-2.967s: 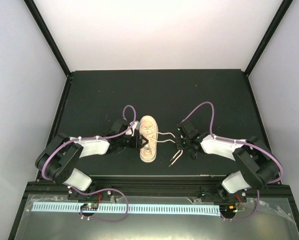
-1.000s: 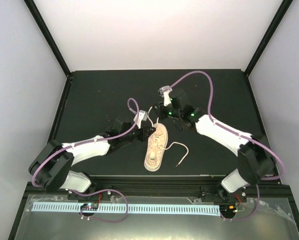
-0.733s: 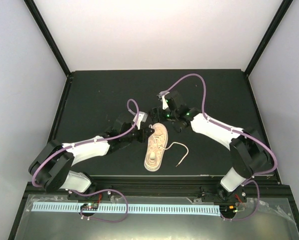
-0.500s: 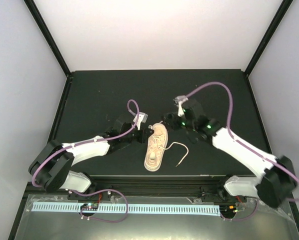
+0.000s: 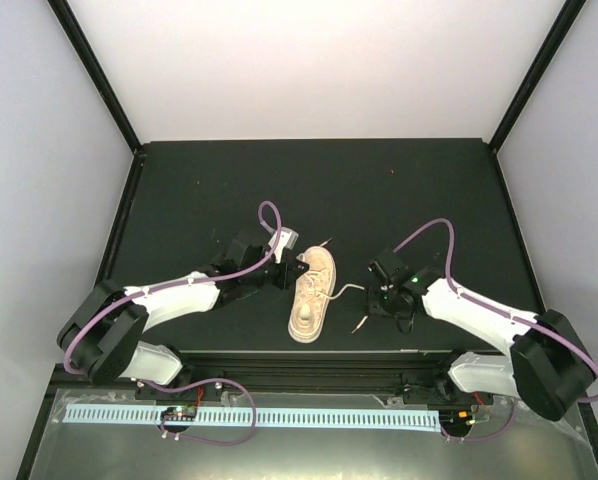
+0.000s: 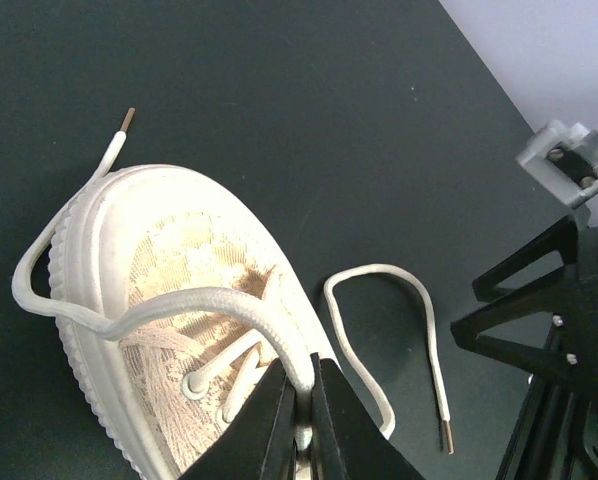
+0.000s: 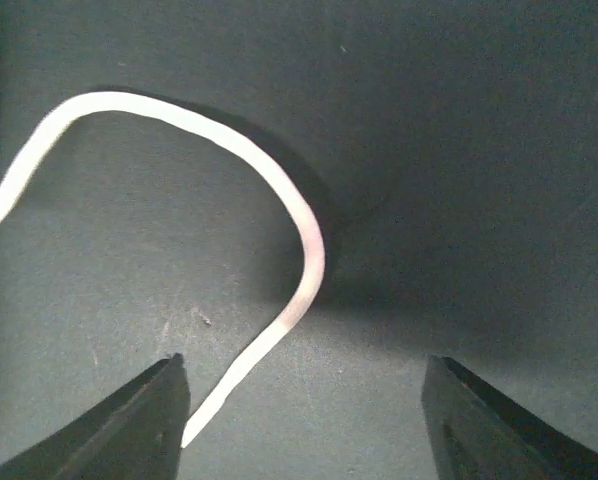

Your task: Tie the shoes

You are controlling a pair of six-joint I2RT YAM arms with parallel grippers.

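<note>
I note the sneaker (image 6: 169, 260) has a lacy matt cloth upper and ribbed sole rim, laces (image 7: 314, 250) of smooth cord, my table (image 5: 399, 190) matt black, finely scuffed.

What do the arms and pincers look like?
The left arm and right arm have white shells, black joints and a looping purple cable each. The left pincer and right pincer have black, wedge-shaped fingers. The right arm shows a green light.

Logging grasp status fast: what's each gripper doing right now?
Left gripper: closed on a shoe lace.
Right gripper: open, empty, above the loose lace end.
</note>
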